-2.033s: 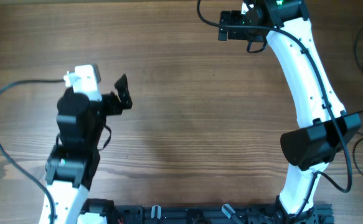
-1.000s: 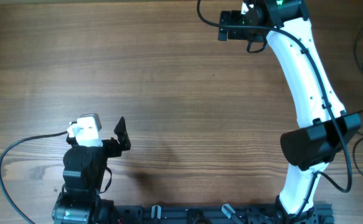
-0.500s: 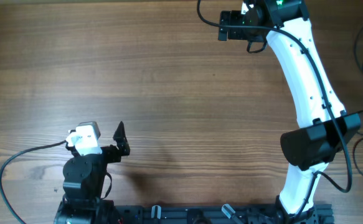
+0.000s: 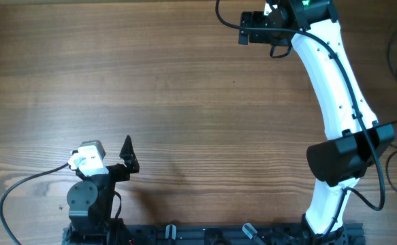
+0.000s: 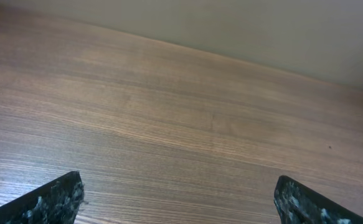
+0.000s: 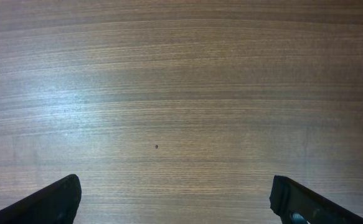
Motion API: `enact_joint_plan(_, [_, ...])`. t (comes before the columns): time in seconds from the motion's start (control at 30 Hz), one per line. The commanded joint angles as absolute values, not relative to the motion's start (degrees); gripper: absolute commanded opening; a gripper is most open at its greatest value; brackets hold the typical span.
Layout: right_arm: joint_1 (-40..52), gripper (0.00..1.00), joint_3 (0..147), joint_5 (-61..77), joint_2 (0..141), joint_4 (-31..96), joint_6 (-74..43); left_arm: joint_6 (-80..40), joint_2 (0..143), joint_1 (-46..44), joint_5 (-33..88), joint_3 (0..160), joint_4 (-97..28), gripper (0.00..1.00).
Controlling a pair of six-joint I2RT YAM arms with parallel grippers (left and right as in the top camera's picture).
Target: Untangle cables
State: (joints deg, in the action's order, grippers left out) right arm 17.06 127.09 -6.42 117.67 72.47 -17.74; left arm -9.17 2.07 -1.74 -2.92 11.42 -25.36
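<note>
Cables: I see none below either claw, so left claw, right claw hang wide, empty, prob. parked.

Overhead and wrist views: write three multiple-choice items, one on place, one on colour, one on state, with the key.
1. The left gripper sits at: A) the far edge B) the near edge C) mid-table.
2. The right arm's long link is: A) red B) blue C) white.
3. The right gripper is: A) open, empty B) shut on a cable C) shut, empty.
B, overhead shows it by the table's near edge; C, plainly white overhead; A, its wrist view shows fingertips wide apart, nothing between.
</note>
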Motion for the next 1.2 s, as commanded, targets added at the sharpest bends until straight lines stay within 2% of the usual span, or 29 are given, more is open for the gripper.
enact_joint_plan(0.0, [17.23,1.00,127.00,-5.69,118.41,72.47,-18.13,-9.69,0.25,-1.26,-1.74,10.28,-25.39,1.00])
enact_joint_plan(0.53, [17.23,1.00,127.00,-5.69,118.41,72.49,-18.15,-9.65,0.19,-0.56,-1.78,8.84,-23.83,1.00])
enact_joint_plan(1.17, [17.23,1.00,127.00,-5.69,118.41,72.49,-18.15,-9.45,0.19,-0.47,-1.80,0.71,-4.54,1.00])
